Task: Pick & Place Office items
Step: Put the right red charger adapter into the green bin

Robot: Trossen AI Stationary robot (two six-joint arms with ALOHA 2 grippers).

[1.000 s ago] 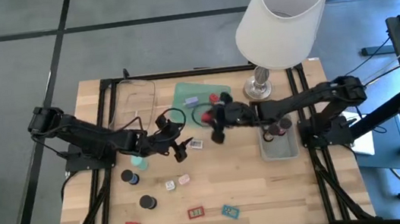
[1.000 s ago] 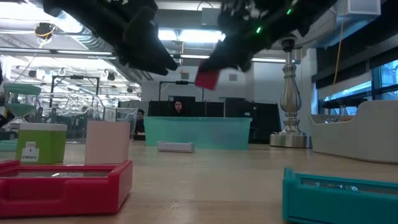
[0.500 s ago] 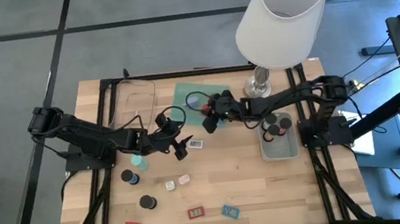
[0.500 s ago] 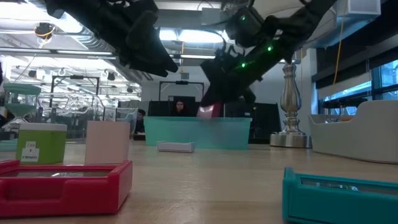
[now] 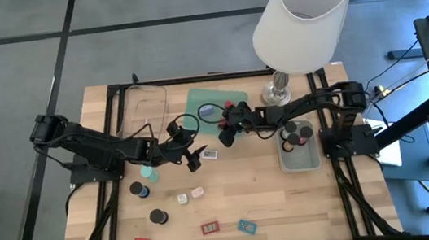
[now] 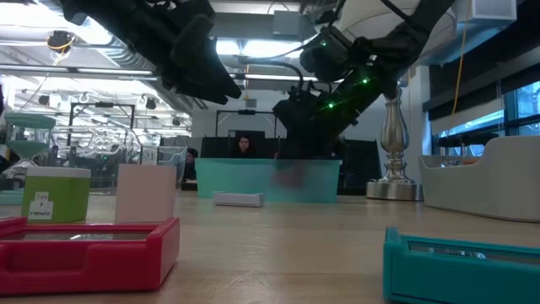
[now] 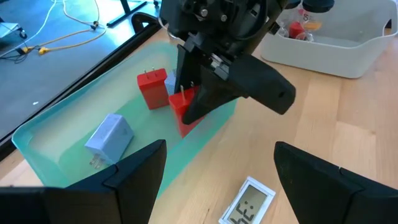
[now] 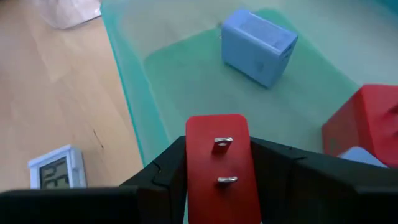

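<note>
One red plastic plug block (image 8: 217, 167), boxy with two short metal prongs on its upper face, is clamped between the closed fingers of the right gripper (image 7: 198, 93), which reaches into the translucent green plastic tray (image 7: 37, 140); in the left wrist view the block's lower end sits at or just above the tray floor, contact not clear.

Three further pieces lie in that tray: a lavender plug block (image 8: 258, 45) with a ridged face lying on its side, a second red plug block (image 7: 151, 88) standing upright, and a pale blue block (image 7: 170, 82) beside it.

One small white rectangular digital display unit (image 7: 249, 203) lies flat on the light wooden table (image 5: 291, 205) just beside the tray's near wall; its grey screen shows large dark digits.

Left gripper (image 5: 190, 157): hovering over the table near the tray, fingers spread wide, holding nothing.

Loose on the table nearer the front: black round caps (image 5: 158, 216), a flat red rectangle (image 5: 210, 228) and a flat teal rectangle (image 5: 247, 226), each with a label too small to read.

One grey tray (image 5: 299, 159) on the right holds more small pieces, with a white-shaded lamp (image 5: 300, 18) on a turned metal base behind it.
</note>
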